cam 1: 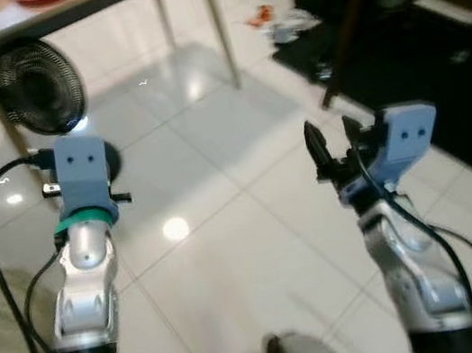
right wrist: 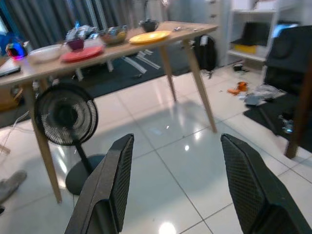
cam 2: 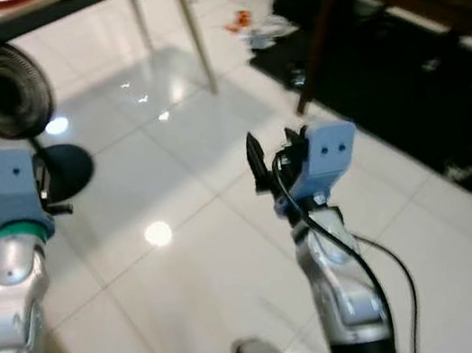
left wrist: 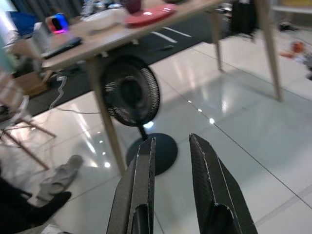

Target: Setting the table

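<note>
Right gripper (right wrist: pixel 178 187) fingers wide apart, left gripper (left wrist: pixel 173 187) narrowly apart, both empty; pedestal fan (right wrist: pixel 67 117) stands before wooden table (right wrist: pixel 122 48) holding red plate (right wrist: pixel 81 53), yellow plate (right wrist: pixel 149 36).

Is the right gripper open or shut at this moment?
Open. In the right wrist view the right gripper has its two black fingers spread wide apart, with only bare floor tiles between them; it holds nothing.

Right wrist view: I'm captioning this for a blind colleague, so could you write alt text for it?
The right claw, fingers spread wide and holding nothing, points across a glossy white tiled floor toward a long wooden table. On the table sit a red plate, a yellow plate and several bowls; a black standing fan stands beneath it.
</note>
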Controlling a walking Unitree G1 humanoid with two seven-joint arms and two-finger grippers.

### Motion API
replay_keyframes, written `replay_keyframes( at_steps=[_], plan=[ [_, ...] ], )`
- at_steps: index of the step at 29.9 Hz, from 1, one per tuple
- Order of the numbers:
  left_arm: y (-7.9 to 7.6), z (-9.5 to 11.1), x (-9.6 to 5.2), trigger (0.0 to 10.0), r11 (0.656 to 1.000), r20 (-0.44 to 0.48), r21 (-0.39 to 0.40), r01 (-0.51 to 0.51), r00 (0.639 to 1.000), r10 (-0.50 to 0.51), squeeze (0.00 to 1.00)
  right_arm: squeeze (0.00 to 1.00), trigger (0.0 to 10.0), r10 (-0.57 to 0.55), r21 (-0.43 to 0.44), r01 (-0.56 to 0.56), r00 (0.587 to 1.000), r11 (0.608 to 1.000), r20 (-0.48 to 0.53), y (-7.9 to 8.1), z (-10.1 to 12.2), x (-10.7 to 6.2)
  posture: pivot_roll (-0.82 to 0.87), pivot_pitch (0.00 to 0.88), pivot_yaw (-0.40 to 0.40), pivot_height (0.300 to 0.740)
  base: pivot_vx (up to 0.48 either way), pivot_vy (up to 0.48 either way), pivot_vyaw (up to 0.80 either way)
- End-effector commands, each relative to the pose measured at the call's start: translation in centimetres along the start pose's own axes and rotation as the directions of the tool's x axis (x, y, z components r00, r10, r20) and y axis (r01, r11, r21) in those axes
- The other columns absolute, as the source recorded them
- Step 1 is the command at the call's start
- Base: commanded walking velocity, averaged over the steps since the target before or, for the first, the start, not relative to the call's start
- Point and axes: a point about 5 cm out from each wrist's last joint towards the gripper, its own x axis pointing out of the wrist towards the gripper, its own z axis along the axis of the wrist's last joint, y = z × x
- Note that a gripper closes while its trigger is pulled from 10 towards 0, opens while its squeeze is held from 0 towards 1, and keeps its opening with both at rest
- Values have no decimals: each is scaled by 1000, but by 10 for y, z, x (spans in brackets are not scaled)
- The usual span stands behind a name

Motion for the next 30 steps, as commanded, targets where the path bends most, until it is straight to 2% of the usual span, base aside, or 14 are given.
replay_keyframes(
  at_steps=[1,10,11,13,14,15,17,18,19,20,21,23,25,30],
  plan=[
    [2,-5,-1,10000,1000,-15,4,-7,1000,7,0,0,10000,15,-1,-15,1000,1000,-3,5,-2,0,23,12,1,740,450,0,800],
    [1,-6,-2,10000,1000,-19,11,2,1000,-2,0,0,10000,21,-23,-21,1000,1000,-18,6,-5,0,28,18,-1,740,451,0,708],
    [-3,-7,-3,10000,999,-22,13,42,999,-42,0,0,10000,-38,-58,36,998,998,-41,-5,-8,1,32,21,-4,740,450,0,0],
    [-5,-8,-4,10000,997,-23,14,71,997,-71,0,0,10000,-82,-84,77,995,993,-56,-13,-11,2,32,21,-4,740,450,0,0],
    [-11,-8,-4,10000,993,-19,21,120,993,-119,0,0,10000,-142,-139,131,987,981,-72,-25,-13,2,33,22,-5,740,446,0,0],
    [-11,-8,-4,10000,993,-19,21,120,993,-119,0,0,10000,-142,-139,131,987,981,-72,-25,-13,2,33,22,-5,740,446,0,0],
    [-31,-7,-7,10000,958,-17,27,287,958,-287,0,0,10000,-265,-350,214,958,912,-105,-54,-18,0,26,21,-1,740,448,0,0],
    [-31,-7,-7,10000,958,-17,27,287,958,-287,0,0,10000,-265,-350,214,958,912,-105,-54,-18,0,26,21,-1,740,446,0,0],
    [-39,-6,-8,10000,933,-11,40,357,934,-357,0,0,10000,-312,-433,235,943,870,-115,-68,-19,-2,25,22,0,740,439,0,0],
    [-39,-6,-8,10000,933,-11,40,357,934,-357,0,0,10000,-312,-433,235,943,870,-115,-68,-19,-2,25,22,0,740,439,0,0],
    [-44,-6,-8,10000,917,-8,48,396,918,-396,0,0,10000,-336,-478,243,934,844,-119,-76,-19,-4,25,22,0,740,439,0,0],
    [-44,-6,-8,10000,917,-8,48,396,918,-396,0,0,10000,-336,-478,243,934,844,-119,-76,-19,-4,25,22,0,740,439,0,0],
    [-54,-4,-7,10000,890,2,49,454,891,-454,0,0,10000,-336,-521,232,935,822,-115,-90,-18,-10,18,22,5,740,431,0,0],
    [-64,3,-4,10000,861,18,40,508,861,-508,0,0,10000,-199,-493,110,971,863,-131,-86,-17,-15,0,29,29,740,426,0,0]
  ],
)
